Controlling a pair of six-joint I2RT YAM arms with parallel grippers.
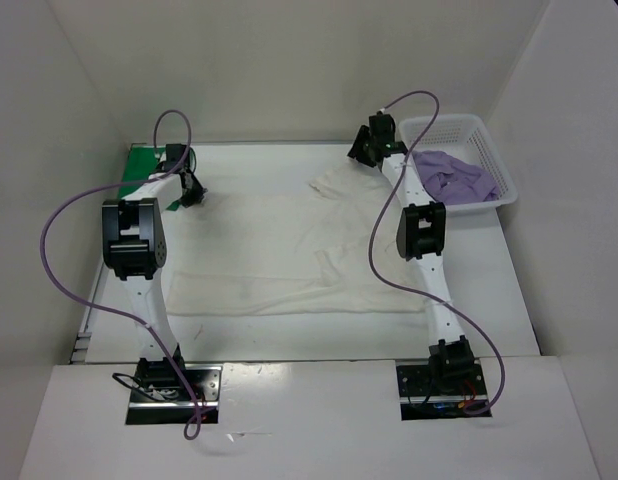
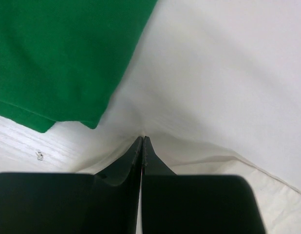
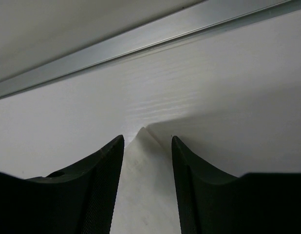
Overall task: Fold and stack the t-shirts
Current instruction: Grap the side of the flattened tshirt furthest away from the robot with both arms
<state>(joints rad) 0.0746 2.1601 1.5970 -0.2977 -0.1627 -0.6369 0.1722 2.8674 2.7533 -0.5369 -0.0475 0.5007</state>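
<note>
White t-shirt (image 1: 279, 250): lies spread flat over the middle of the tabletop (image 1: 259, 165), reaching from near the left edge almost to the right edge. One corner runs up toward the far right.

Green t-shirt (image 1: 141, 165): far left corner of the tabletop. In the left wrist view its hem (image 2: 58, 53) lies on the bare tabletop, beyond the white cloth's edge.

Purple t-shirt (image 1: 451, 175): crumpled inside the white mesh basket (image 1: 439, 119), which sits at the far right corner.

Left hand (image 1: 192, 195): down at the far-left part of the white t-shirt, just beside the green one. Fingers pressed together, pinching the white cloth, which puckers up to the tips (image 2: 142, 139).

Right hand (image 1: 361, 152): near the far edge, just left of the basket. Fingers spread, with a pointed tip of white cloth (image 3: 143, 185) lying in the gap between them (image 3: 147, 139). Contact with either finger cannot be told. A metal strip (image 3: 141, 41) runs along the tabletop's far edge beyond it.
</note>
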